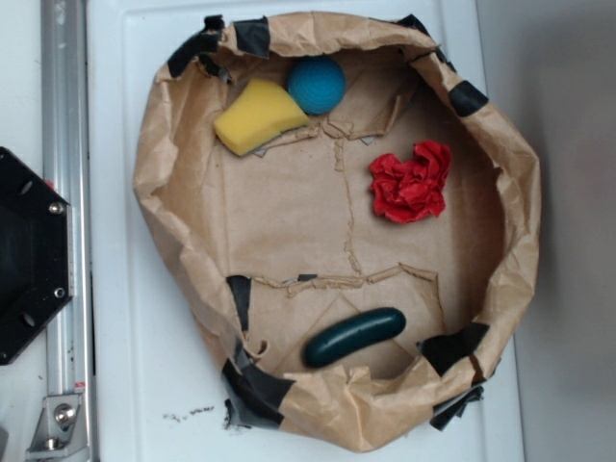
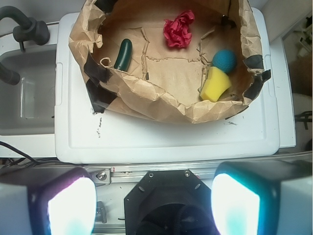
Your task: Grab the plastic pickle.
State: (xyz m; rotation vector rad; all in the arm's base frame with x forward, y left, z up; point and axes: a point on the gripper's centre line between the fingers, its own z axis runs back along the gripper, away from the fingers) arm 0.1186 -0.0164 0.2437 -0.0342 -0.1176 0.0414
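Green pickle (image 2: 123, 54) far from open tool (image 2: 152, 203).

The plastic pickle (image 1: 354, 337) lies inside the paper bag (image 1: 164, 173), well apart from the yellow sponge (image 1: 258, 116).

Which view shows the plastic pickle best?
The exterior view: the plastic pickle lies whole and large near the paper nest's lower rim. The wrist view shows it smaller, from farther off.
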